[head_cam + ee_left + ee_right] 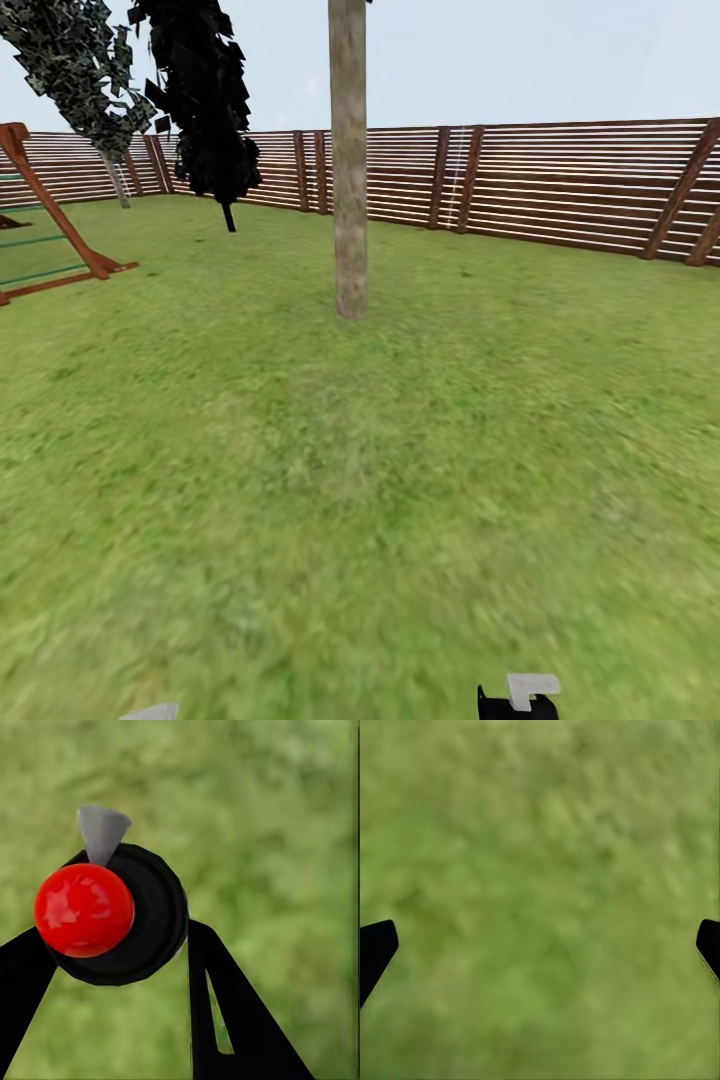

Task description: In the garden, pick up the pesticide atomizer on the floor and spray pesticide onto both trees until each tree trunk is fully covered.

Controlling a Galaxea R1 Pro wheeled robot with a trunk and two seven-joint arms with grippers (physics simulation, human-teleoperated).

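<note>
Closest in, our left gripper (120, 945) clenches the one pesticide atomizer (112, 915), red top toward the wrist camera; no label is readable. Our right gripper (540, 945) hangs spread and empty above grass. Open lawn (360, 480) runs ahead to one bare tree trunk (348, 170), then the slatted fence (560, 185).

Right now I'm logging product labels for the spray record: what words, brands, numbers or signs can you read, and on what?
None: no readable text in these views.
Pesticide atomizer, held in the left gripper: red top and dark body, no label text showing.
Fence, tree trunk: no signs.
</note>
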